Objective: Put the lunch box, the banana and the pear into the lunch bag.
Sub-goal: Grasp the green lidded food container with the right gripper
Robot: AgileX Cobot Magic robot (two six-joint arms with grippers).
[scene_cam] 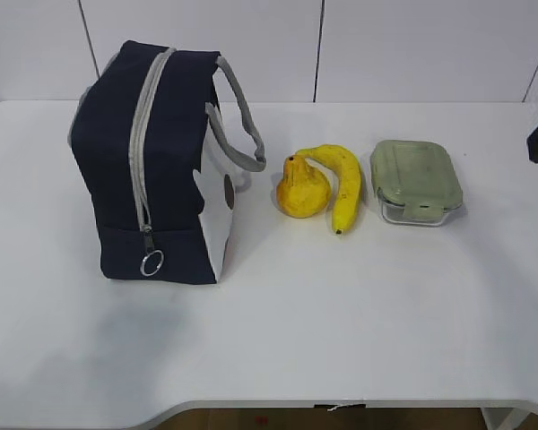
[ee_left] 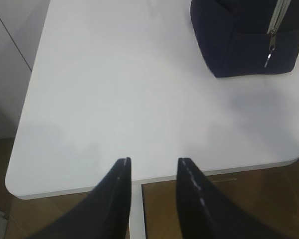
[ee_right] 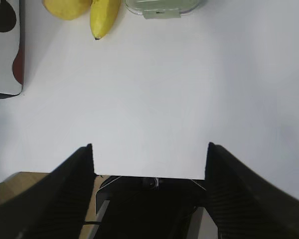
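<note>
Now both grippers (fingers apart) over table (scene_cam: 341, 322) edge.

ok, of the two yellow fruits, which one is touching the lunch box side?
Neither touches it, but the banana lies nearer the lunch box: long, curved, dark-tipped. The squat pear sits on its other side, toward the lunch bag.

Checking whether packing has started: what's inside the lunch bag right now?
Cannot be seen: the lunch bag has its zipper closed, covering the interior. The pear, banana and lunch box all lie outside on the table.
</note>
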